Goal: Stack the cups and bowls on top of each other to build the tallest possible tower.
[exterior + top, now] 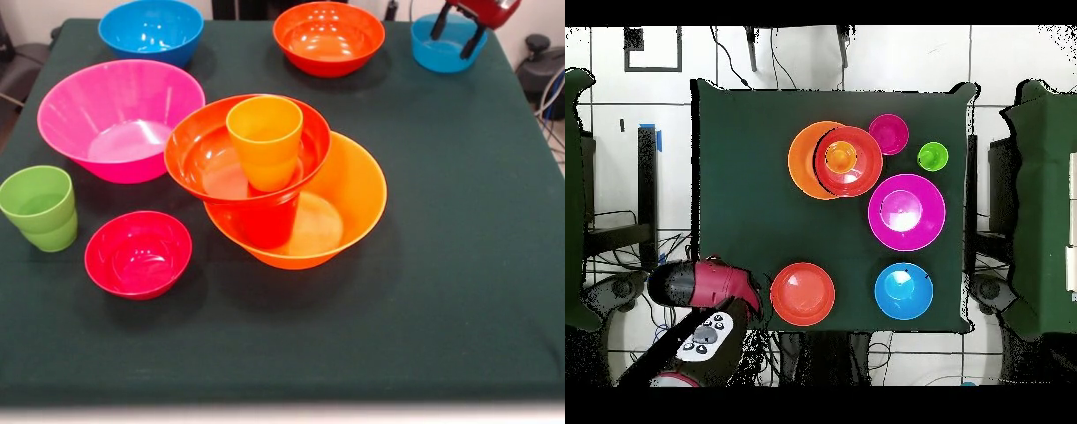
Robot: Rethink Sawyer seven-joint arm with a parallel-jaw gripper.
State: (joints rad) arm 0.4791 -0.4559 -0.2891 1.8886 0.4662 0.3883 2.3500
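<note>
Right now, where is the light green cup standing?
In the front view the light green cup stands at the table's left edge, just below the pink bowl and left of the small crimson bowl, touching neither.

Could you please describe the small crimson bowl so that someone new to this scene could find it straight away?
Start at the big pink bowl on the dark green table. Just in front of it, between the light green cup and the orange tower, sits the crimson bowl. It stands alone, empty, the smallest bowl and the only deep red one.
</note>
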